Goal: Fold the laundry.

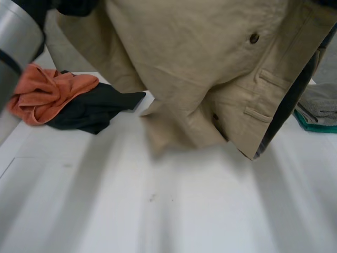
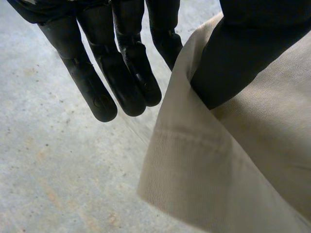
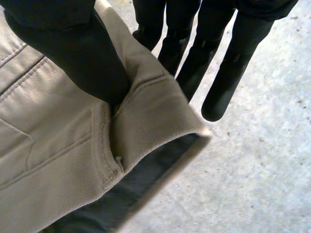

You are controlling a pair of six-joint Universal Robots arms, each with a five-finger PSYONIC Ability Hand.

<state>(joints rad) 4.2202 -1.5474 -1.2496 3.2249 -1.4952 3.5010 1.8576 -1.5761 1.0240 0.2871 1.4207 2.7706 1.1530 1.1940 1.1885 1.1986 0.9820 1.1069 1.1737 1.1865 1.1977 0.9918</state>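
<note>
A pair of beige trousers hangs in the air above the white table, its lower folds just over the tabletop. A dark button and belt loops show near the waistband. In the left wrist view my left hand pinches an edge of the trousers between thumb and straight fingers. In the right wrist view my right hand does the same at the waistband corner of the trousers, thumb pressed into the fabric. My grey left arm rises at the left.
An orange cloth lies bunched on a black cloth at the table's back left. A grey and teal folded pile sits at the right edge. Bare tabletop stretches in front of the hanging trousers.
</note>
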